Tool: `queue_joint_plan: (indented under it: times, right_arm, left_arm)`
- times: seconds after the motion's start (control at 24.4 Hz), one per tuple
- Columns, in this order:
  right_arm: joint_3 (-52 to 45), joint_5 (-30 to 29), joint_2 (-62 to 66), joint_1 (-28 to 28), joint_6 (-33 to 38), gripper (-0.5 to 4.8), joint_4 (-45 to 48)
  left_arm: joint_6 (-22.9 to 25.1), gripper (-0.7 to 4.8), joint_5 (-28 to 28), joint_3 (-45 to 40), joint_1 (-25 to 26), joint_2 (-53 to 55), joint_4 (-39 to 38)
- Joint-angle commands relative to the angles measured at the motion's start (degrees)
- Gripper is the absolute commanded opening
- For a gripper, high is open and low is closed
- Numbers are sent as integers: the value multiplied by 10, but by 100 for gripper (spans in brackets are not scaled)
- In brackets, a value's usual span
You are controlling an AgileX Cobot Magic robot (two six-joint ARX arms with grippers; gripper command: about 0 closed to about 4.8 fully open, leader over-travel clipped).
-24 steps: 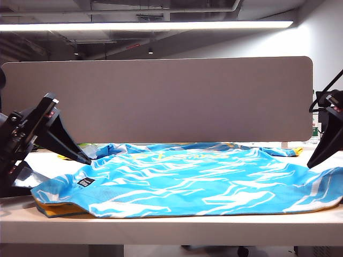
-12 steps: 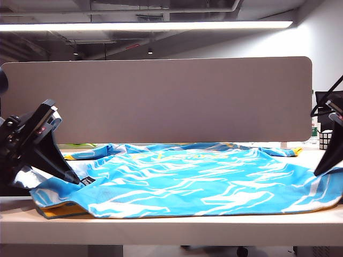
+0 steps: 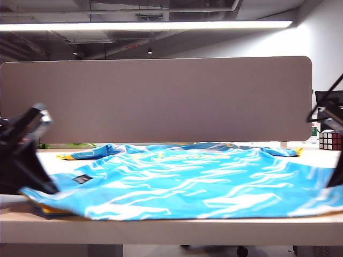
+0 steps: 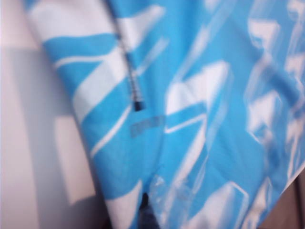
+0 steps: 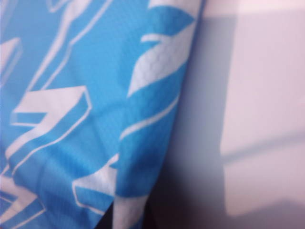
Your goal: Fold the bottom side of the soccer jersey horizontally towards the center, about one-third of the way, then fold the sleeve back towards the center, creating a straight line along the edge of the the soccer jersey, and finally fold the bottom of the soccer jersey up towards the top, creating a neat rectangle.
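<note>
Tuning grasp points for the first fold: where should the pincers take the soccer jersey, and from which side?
Grip the soccer jersey at its two near-edge corners, each pincer coming from its own outer side: left pincer, right pincer. It lies flat; only edges offer a pinch.

Pale tabletop point(image 3: 177, 227), sky-blue soccer jersey point(image 3: 187, 184) with white wave pattern spread across it, Rubik's cube point(image 3: 329, 140) near its far right corner, grey divider panel point(image 3: 161, 99) along the back edge
</note>
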Motion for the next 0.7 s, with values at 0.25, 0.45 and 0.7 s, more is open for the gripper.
queue_joint_plan:
  times: [0.25,0.45,0.7]
  right_arm:
    - [-1,-8,-288,58,3,-8,-265]
    - [-1,9,-491,120,81,-8,-384]
    - [0,51,-673,136,193,-8,-372]
  left_arm:
    - [-18,-5,-29,-12,4,-311,-328]
    - [-111,-5,3,-11,-6,-508,-423]
    - [-211,-5,-33,-11,-6,-673,-407]
